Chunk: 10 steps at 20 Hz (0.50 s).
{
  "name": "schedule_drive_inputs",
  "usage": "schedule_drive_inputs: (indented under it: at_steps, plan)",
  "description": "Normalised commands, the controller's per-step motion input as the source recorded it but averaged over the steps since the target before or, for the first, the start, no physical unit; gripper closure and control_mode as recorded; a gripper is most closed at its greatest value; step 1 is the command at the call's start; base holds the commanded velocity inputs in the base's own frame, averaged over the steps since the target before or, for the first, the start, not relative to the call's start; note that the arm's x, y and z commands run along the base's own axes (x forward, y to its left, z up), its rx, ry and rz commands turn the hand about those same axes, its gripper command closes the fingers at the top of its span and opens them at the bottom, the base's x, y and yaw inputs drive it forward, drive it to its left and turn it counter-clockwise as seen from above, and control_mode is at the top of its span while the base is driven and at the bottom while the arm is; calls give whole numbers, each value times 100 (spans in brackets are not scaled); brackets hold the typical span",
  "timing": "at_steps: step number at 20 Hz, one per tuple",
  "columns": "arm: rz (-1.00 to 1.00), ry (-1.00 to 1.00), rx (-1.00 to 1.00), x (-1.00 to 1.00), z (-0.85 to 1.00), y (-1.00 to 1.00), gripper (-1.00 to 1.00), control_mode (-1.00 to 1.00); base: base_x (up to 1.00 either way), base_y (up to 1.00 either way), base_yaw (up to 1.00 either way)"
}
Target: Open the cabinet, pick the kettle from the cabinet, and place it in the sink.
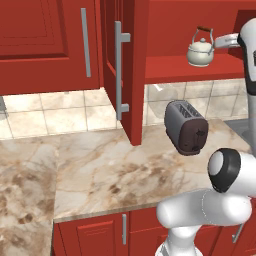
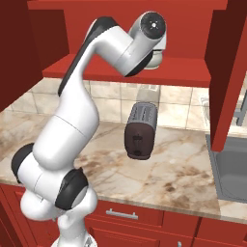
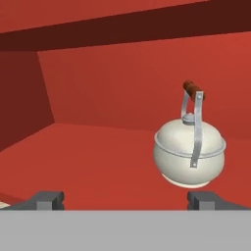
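The cabinet stands open, its left door (image 1: 131, 70) swung out toward me over the counter. On its red shelf (image 1: 170, 67) sits the cream-white kettle (image 1: 201, 50), upright, with its wire handle raised. My gripper (image 1: 224, 41) reaches into the cabinet from the right, just beside the kettle. In the hand view the kettle (image 3: 190, 152) stands a short way ahead, right of centre and in line with the right fingertip (image 3: 208, 200). The gripper (image 3: 127, 201) is open with nothing between its fingers. The grey sink (image 2: 232, 169) lies at the counter's right end.
A grey and dark-brown toaster (image 1: 186, 126) stands on the marble counter (image 1: 115, 170) below the shelf. The cabinet's right door (image 2: 226, 72) hangs open above the sink's near edge. Shorter red cupboards (image 1: 45, 40) are at the left.
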Motion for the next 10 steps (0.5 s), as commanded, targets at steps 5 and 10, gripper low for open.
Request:
schedule_drive_inputs:
  at_steps: [5, 10]
  plan:
    - [1, 0, -2, 21, -6, -5, -100, -100, 0, 0, 0]
    - [0, 0, 0, 27, 0, -3, -100, -100, 0, 0, 0]
